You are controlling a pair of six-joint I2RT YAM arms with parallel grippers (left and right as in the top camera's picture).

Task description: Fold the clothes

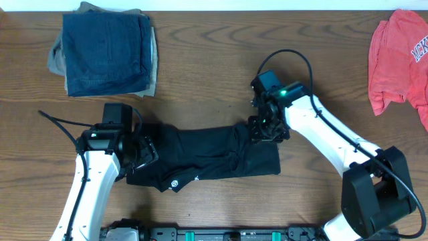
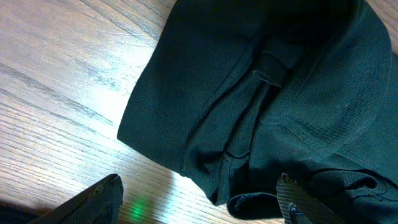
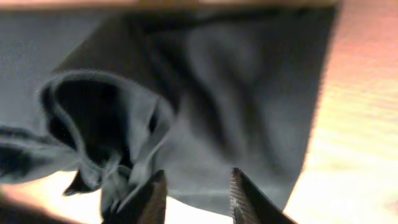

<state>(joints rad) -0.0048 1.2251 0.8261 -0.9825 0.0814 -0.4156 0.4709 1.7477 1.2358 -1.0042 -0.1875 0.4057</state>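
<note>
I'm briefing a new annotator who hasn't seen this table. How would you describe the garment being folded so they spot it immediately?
On the wooden table, look near the front edge, between the left gripper and right gripper. The rumpled black garment lies there; unlike the folded denim pile back left and the coral-red shirt back right, it is black with small white marks.
</note>
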